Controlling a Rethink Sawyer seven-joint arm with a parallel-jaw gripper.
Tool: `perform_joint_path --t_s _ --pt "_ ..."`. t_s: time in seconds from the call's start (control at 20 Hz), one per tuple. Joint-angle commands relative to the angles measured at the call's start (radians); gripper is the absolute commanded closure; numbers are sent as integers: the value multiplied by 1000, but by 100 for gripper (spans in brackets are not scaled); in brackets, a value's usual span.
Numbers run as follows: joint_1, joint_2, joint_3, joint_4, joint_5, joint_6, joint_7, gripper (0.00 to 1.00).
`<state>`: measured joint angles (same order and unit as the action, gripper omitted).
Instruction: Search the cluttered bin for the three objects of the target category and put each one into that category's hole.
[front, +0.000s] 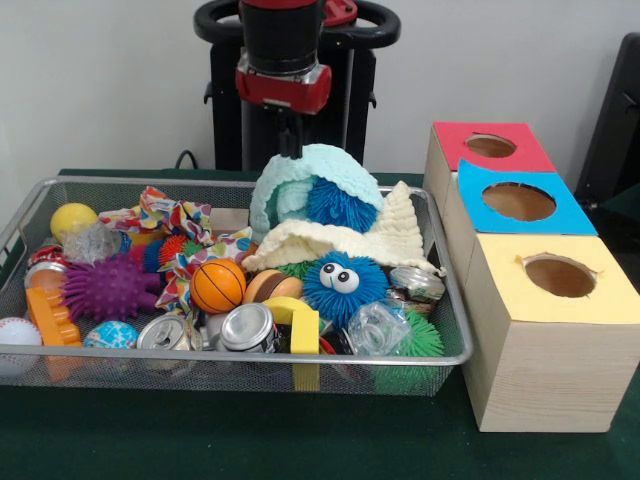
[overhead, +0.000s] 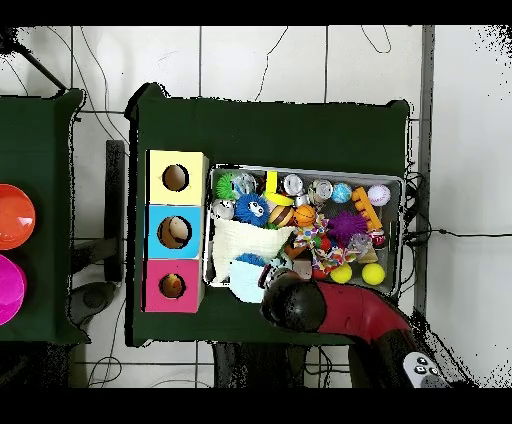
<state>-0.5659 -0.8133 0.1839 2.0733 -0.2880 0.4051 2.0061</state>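
The wire mesh bin (front: 240, 357) is full of toys; it also shows in the overhead view (overhead: 300, 170). A mint green waffle cloth (front: 300, 180) is heaped at the bin's far side, draped over a blue spiky ball (front: 338, 205). A cream cloth (front: 310, 240) lies in front of it and rises beside it. My gripper (front: 290, 145) hangs just above the mint cloth's top, holding nothing I can see. In the overhead view the arm (overhead: 293, 300) hides the gripper beside the mint cloth (overhead: 246, 272). The red-topped hole (front: 490, 146) is on the farthest box.
The blue-topped hole (front: 518, 201) and yellow-topped hole (front: 560, 276) sit on boxes right of the bin. The bin also holds a purple spiky ball (front: 108, 288), a small basketball (front: 217, 286), crushed cans (front: 247, 327) and a blue googly-eyed ball (front: 343, 285).
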Motion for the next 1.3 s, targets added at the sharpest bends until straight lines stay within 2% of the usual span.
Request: perform_joint_path --t_s 0.05,0.25,0.45,0.65,0.7,0.95,1.2,1.3 --pt "-60 101 157 -201 -93 24 -191 100" --pt "-109 125 254 -240 -94 124 -267 100" --pt "-96 144 283 -291 -103 218 -274 100" --pt "-53 154 259 -306 -131 183 -199 100" --pt "-34 141 248 -306 -166 162 -196 100" --pt "-6 48 222 -254 -273 119 -202 100" --pt "-99 -15 292 -161 -334 72 -280 100" --pt "-132 -28 317 -135 -331 96 -294 100"
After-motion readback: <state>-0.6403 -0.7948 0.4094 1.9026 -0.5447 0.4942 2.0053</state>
